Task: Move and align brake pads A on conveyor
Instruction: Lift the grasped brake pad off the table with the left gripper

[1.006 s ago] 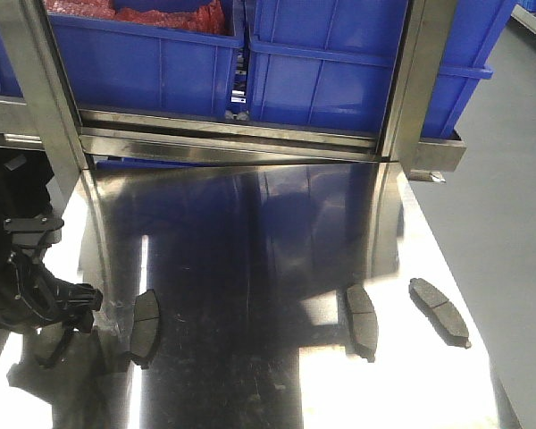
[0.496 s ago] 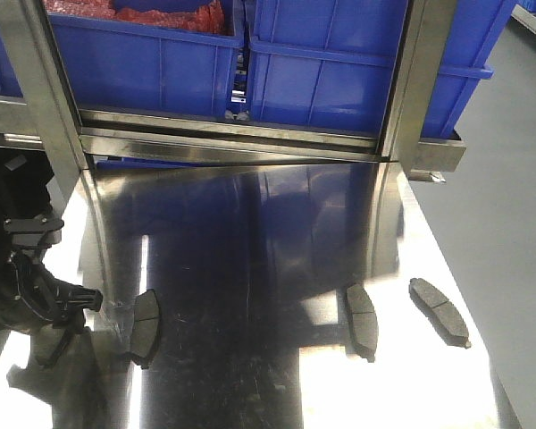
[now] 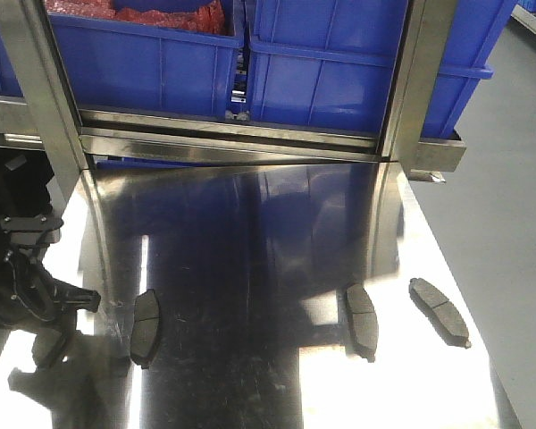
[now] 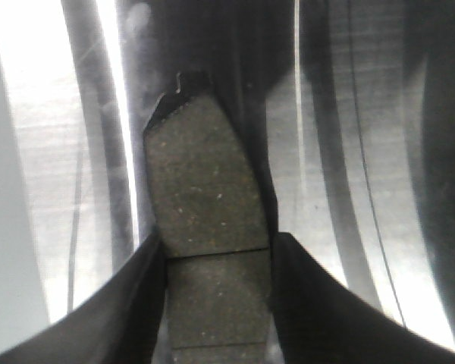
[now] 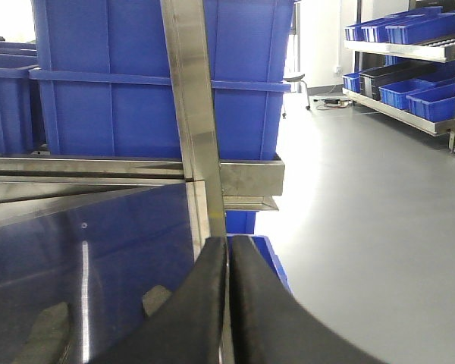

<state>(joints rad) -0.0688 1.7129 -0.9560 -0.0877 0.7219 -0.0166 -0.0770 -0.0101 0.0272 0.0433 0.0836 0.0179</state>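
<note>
Four brake pads A [image 3: 361, 320] are counted over the shiny steel table [image 3: 250, 223]: three are laid flat and apart, the left pad [image 3: 145, 326] at the near left, the middle pad [image 3: 361, 322] and the right pad [image 3: 439, 310] at the near right. The fourth pad [image 4: 205, 182] is clamped at its groove by the left gripper [image 4: 218, 250] at the table's left edge. The right gripper [image 5: 228, 254] is seen with both fingers pressed together and nothing held, facing the far blue bins [image 5: 136, 76].

Three grooved dark-grey brake pads [image 3: 146, 327] [image 3: 361, 320] [image 3: 439, 310] lie flat, one left, two right.
</note>
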